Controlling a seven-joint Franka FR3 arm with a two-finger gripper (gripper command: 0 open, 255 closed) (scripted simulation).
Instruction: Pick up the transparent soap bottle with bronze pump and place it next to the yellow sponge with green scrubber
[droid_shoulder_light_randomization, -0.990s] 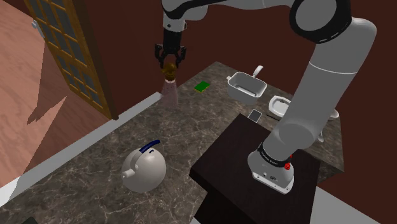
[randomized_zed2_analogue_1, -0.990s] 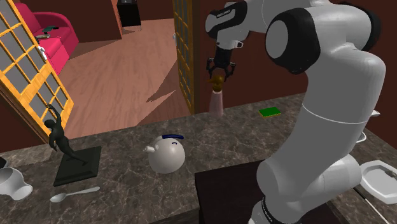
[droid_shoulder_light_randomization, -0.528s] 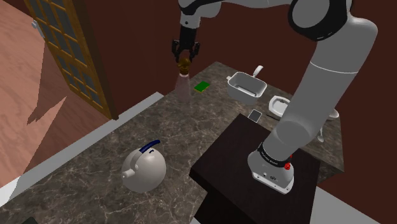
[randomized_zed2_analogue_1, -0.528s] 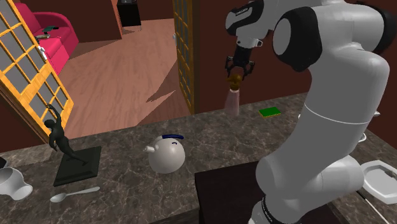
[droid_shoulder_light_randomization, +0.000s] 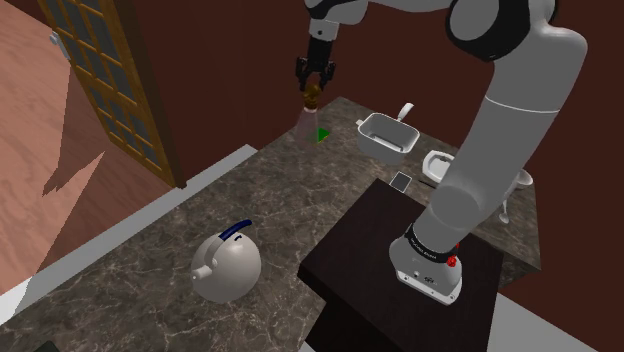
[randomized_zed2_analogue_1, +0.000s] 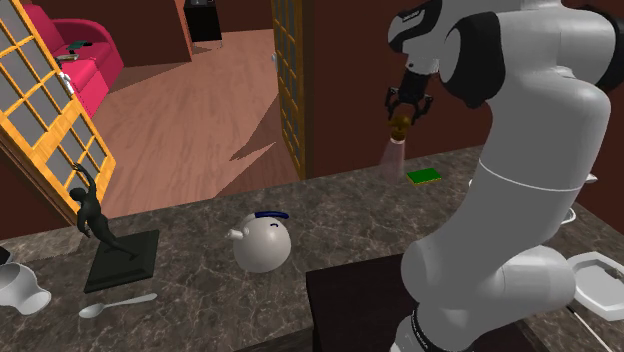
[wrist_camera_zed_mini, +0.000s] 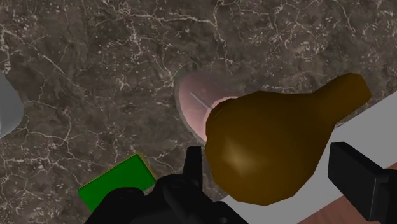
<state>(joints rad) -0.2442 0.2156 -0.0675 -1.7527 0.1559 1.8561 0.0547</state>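
My black gripper (droid_shoulder_light_randomization: 315, 84) (randomized_zed2_analogue_1: 403, 110) (wrist_camera_zed_mini: 275, 173) is shut on the bronze pump (wrist_camera_zed_mini: 273, 153) of the soap bottle. The bottle's clear pinkish body (droid_shoulder_light_randomization: 304, 123) (randomized_zed2_analogue_1: 391, 158) (wrist_camera_zed_mini: 198, 105) hangs upright below the fingers, over the far edge of the dark marble counter (droid_shoulder_light_randomization: 150, 250). The sponge (droid_shoulder_light_randomization: 323, 134) (randomized_zed2_analogue_1: 424, 176) (wrist_camera_zed_mini: 118, 182) shows its green face and lies flat on the counter right beside the bottle. In the shoulder view the bottle partly overlaps the sponge.
A white round teapot with a blue handle (droid_shoulder_light_randomization: 227, 265) (randomized_zed2_analogue_1: 264, 242) sits mid-counter. White dishes (droid_shoulder_light_randomization: 388, 133) stand past the sponge. A dark figurine (randomized_zed2_analogue_1: 100, 235) and a spoon (randomized_zed2_analogue_1: 115, 305) lie at the second exterior view's left. The dark stand (droid_shoulder_light_randomization: 380, 255) and a lattice door (droid_shoulder_light_randomization: 105, 80) flank the counter.
The gripper has carried the bottle along the counter's far edge to the shoulder view's right, from well short of the sponge to right beside it. Its hold on the pump is unchanged.
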